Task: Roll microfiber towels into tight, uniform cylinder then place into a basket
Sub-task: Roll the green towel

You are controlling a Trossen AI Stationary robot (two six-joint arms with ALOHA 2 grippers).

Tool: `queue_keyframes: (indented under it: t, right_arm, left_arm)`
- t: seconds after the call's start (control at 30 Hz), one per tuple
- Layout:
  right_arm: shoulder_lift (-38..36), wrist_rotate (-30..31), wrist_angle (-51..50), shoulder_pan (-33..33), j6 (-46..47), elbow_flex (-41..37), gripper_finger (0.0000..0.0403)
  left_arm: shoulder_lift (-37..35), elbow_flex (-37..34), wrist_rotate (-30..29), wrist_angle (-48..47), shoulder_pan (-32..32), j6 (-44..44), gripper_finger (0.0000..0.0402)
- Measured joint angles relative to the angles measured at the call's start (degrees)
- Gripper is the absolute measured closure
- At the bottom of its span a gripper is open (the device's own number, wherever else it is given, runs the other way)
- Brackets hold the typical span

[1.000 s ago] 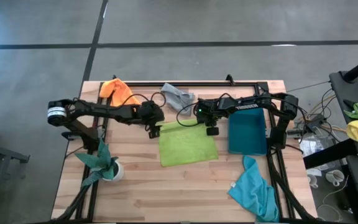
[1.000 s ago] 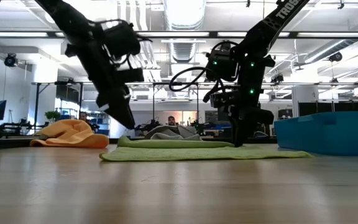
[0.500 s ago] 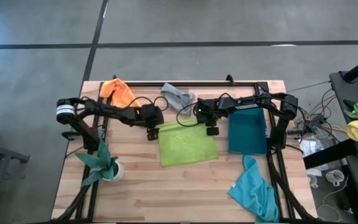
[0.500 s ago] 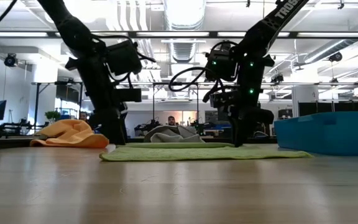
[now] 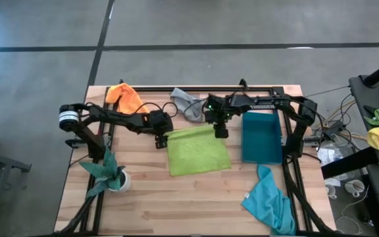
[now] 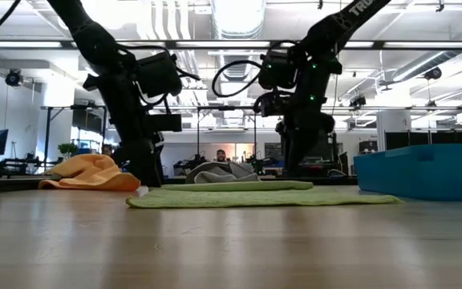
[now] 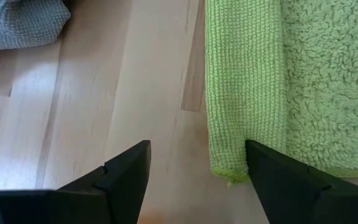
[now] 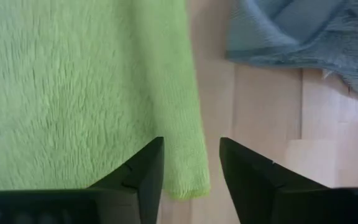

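Note:
The lime green towel (image 5: 199, 151) lies flat on the table, its far edge turned over in a narrow fold (image 7: 246, 93). My left gripper (image 7: 194, 183) is open and low at the towel's far left corner (image 5: 170, 136), one finger over the fold's end. My right gripper (image 8: 191, 183) is open above the far right corner (image 5: 217, 129), one finger on either side of the edge. The grey towel (image 5: 188, 103) and the orange towel (image 5: 125, 97) lie bunched at the far edge. The turquoise towel (image 5: 268, 201) lies near right. The teal basket (image 5: 262, 136) stands right of the green towel. My left gripper points down at the table, and one finger (image 7: 284, 180) stands over the left end of the towel's folded far edge (image 7: 229, 171). Whether it touches the towel I cannot tell.
A leafy plant in a white pot (image 5: 110, 174) stands near the table's left edge. Bare wood lies in front of the green towel. A black frame rail (image 5: 202, 89) runs along the far edge.
My left gripper has tipped from a slant to upright and come down to the table at the towel's far left corner, then kept still. My right gripper has risen and gone toward the far edge and a little left, off the towel's right side.

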Motion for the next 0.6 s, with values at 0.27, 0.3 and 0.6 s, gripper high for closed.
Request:
queue_keyframes:
  t: [0.27,0.3,0.6]
  right_arm:
    - [4.7,-3.6,1.3,-2.7,-0.2,-0.5,0.0231]
    - [5.4,-3.9,1.5,-2.7,-0.3,-0.5,0.0231]
    - [7.4,-4.0,1.5,-2.7,-3.0,0.0,0.0238]
  left_arm:
    - [-0.1,0.1,-0.2,-0.3,0.0,1.6,0.0153]
    - [-0.1,0.0,-0.2,-0.3,0.0,1.6,0.0153]
    - [-0.7,0.2,-0.4,-1.2,0.0,4.2,0.0153]
